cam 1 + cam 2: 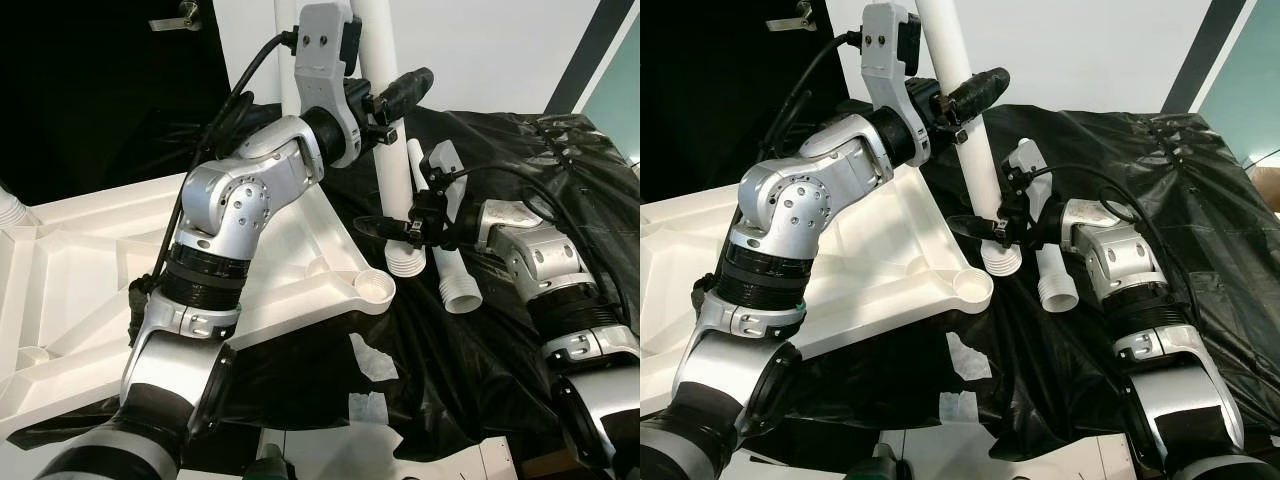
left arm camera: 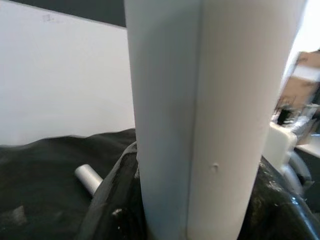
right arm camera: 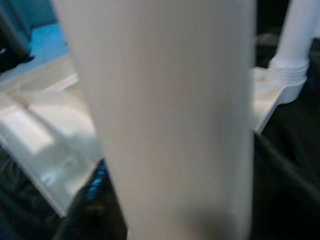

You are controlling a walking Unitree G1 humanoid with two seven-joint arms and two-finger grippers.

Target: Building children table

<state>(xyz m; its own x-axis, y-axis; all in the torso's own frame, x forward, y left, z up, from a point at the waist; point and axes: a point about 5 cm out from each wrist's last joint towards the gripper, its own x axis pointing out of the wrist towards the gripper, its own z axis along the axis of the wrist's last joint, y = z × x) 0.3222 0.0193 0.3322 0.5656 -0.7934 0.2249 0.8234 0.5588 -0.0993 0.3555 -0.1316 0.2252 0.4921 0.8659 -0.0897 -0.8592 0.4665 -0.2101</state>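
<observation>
A white table leg stands nearly upright, and both grippers hold it. My left gripper is shut on it high up, where the tube looms close. My right gripper is shut on it low down, just above its ribbed threaded end. That end hangs beside the round corner socket of the upturned white tabletop, slightly to its right and over the black cloth. A second white leg lies on the cloth behind my right gripper.
Another white leg stands upright in a tabletop corner. A ribbed leg end shows at the far left. White patches show through the cloth near the front. A white wall is behind.
</observation>
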